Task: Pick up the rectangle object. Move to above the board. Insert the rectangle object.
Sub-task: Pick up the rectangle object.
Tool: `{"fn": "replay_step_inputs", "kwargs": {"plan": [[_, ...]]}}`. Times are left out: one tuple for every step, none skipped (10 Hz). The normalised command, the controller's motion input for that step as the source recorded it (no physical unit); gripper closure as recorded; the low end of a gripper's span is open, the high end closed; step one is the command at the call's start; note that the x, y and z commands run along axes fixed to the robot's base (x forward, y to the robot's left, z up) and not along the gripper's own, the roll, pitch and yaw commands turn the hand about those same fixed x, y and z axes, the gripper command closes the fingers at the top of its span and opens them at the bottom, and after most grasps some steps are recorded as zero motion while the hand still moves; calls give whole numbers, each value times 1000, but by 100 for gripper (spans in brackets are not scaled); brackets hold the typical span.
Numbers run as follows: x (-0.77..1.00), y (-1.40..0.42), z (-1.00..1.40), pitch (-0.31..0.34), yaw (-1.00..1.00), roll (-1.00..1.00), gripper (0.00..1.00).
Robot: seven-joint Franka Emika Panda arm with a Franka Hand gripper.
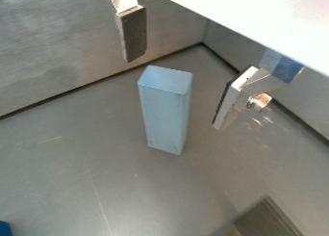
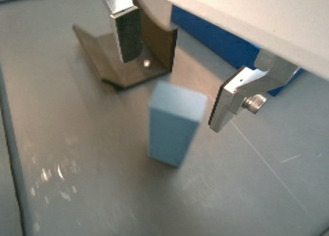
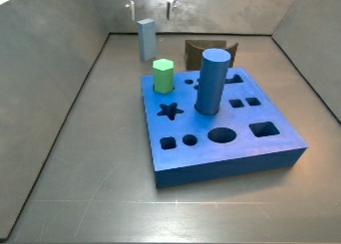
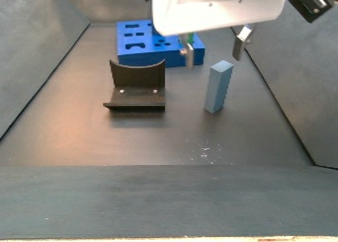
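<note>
Rectangle object (image 1: 166, 109) stands upright on the grey floor, pale grey-blue, free — nothing touching it. In a side view (image 3: 144, 39) it sits at the far end of the enclosure, well apart from the board (image 3: 220, 138); in a side view (image 4: 219, 87) it is just beside the fixture (image 4: 136, 85).

Hand (image 1: 186, 63) hangs above the block, jaws spread wide, holding nothing. Fingers (image 1: 133, 32) are silver plates w/ dark pads, one on either side of the block's top and above it — both clear of it in both wrist views (image 2: 180, 68).

Board is a thick bright blue slab w/ star, round and square holes. Blue cylinder (image 3: 210, 82) and green hex peg (image 3: 163, 75) stand upright in it. Fixture shows behind it as a dark brown shape (image 3: 204, 53).
</note>
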Motion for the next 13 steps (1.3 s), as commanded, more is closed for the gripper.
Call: {"fn": "replay_step_inputs", "kwargs": {"plan": [[0,0,-6,0,0,-9,0],[-100,23,-306,0,143,-146,0],[-200,143,-574,0,320,-131,0],[-20,0,-54,0,94,0,0],[0,-9,-34,0,0,0,0],[-171,0,-597,0,286,-26,0],[-409,-14,-720,0,540,0,0],[-303,0,-280,-6,609,0,0],[0,0,-17,0,0,0,0],[0,-57,-163,-37,0,-49,0],[23,-9,-83,0,0,0,0],[6,37,0,0,14,-29,0],[3,0,-109,0,211,-211,0]]}}
